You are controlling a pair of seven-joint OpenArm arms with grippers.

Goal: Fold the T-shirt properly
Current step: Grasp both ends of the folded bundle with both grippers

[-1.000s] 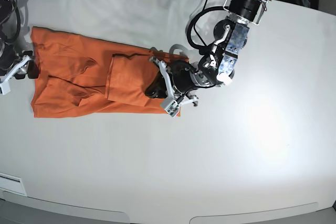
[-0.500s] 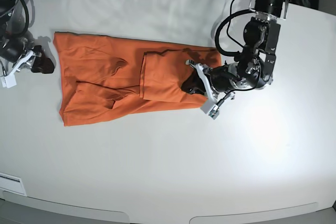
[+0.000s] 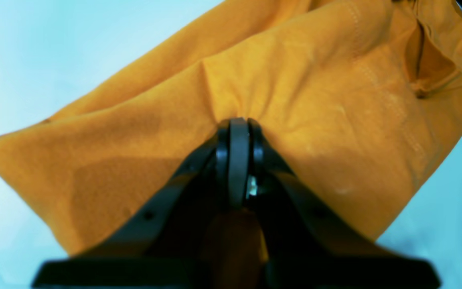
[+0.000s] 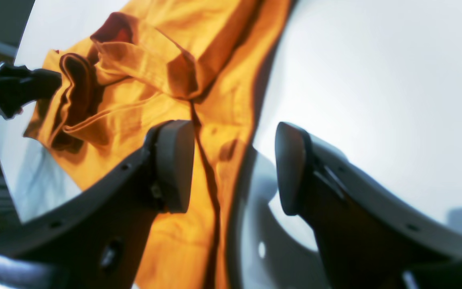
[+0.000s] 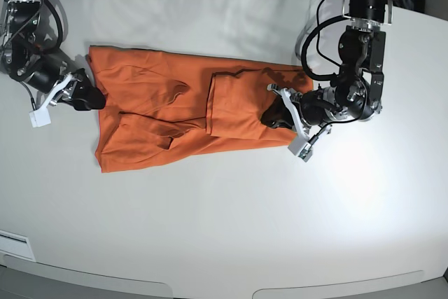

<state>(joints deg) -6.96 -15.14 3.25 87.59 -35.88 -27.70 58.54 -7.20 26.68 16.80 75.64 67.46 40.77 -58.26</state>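
On the table [image 5: 224,229], your T-shirt [image 5: 161,110] looks thin and floppy. Left gripper [image 5: 280,115] is clenched on its edge; right gripper [image 5: 78,94] is released, so pinch the near hem.

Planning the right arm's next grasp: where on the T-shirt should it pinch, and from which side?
The T-shirt lies flat as a long band, its far end already pinched by the shut left gripper. The open right gripper sits at the opposite short edge. Probably best: pinch that edge near its middle, coming in low from outside, one finger over the cloth and one under.
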